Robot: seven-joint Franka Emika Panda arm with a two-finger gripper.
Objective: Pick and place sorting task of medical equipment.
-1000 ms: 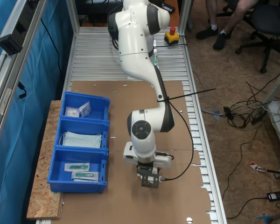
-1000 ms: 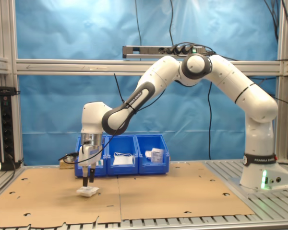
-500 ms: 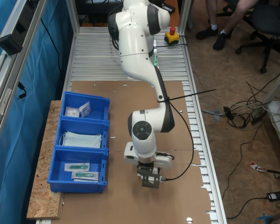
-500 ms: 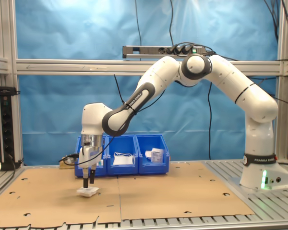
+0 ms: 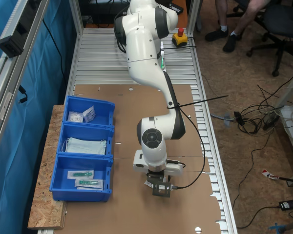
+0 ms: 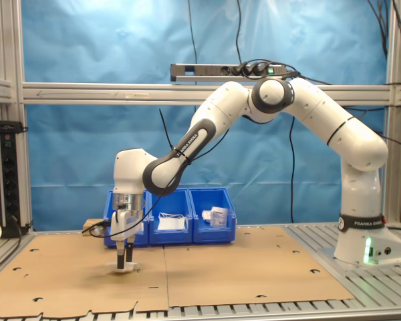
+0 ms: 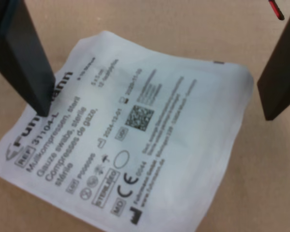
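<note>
Fingers (image 7: 26, 63) astride white packet (image 7: 130, 140), black print and square code uppermost

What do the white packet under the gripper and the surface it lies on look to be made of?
The white packet: likely paper or thin film pouch, matte, slightly crinkled, with dark print. The surface: brown cardboard sheets, matte, with cut notches and seams in the second exterior view.

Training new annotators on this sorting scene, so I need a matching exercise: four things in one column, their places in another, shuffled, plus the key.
1. packet
2. face masks
3. gripper
4. red button

A. middle blue bin
B. slatted metal surface beyond the cardboard
C. flat on the cardboard
D. open, one finger at each side of the packet

Pairs: 1-C, 2-A, 3-D, 4-B
</note>
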